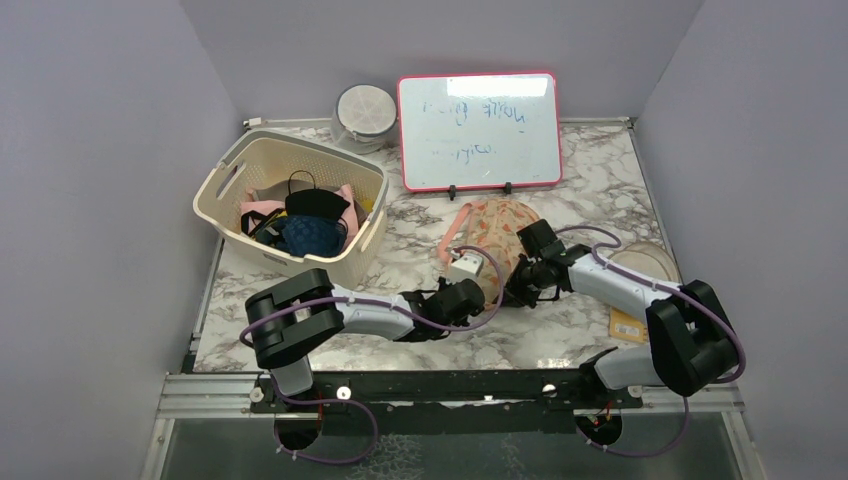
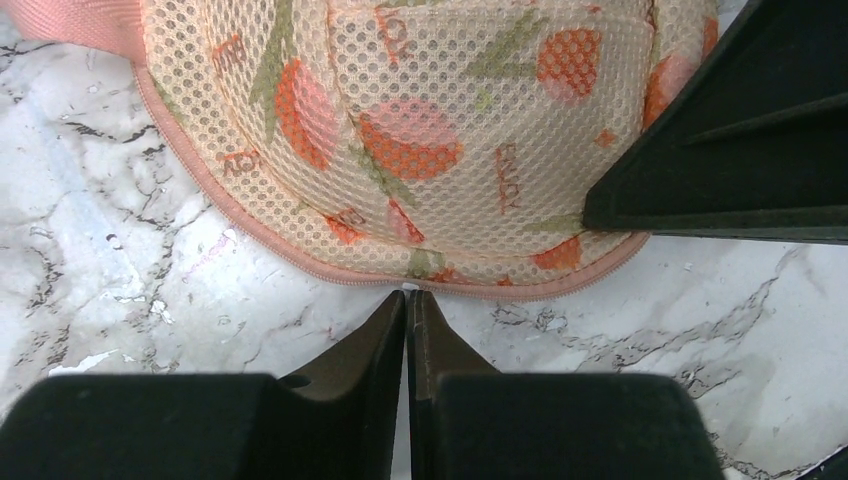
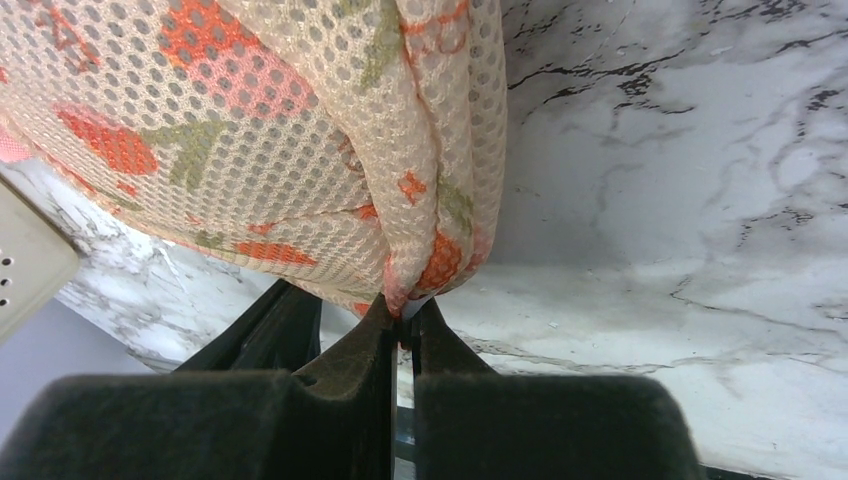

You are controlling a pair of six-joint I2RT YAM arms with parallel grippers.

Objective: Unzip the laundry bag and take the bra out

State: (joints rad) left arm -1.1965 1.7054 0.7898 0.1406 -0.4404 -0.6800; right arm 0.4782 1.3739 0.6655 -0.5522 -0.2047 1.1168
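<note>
The laundry bag, peach mesh with orange print and pink trim, lies on the marble table, zipped along its near edge. My left gripper is at that near edge, its jaws shut on a small white zipper tab. My right gripper is just to the right, shut on a pinched fold of the bag's edge, which it holds slightly raised. The right finger shows in the left wrist view. The bra is hidden.
A cream perforated basket with dark and blue garments stands at the back left. A pink-framed whiteboard and a round white container stand at the back. A clear plate and a yellow packet lie to the right.
</note>
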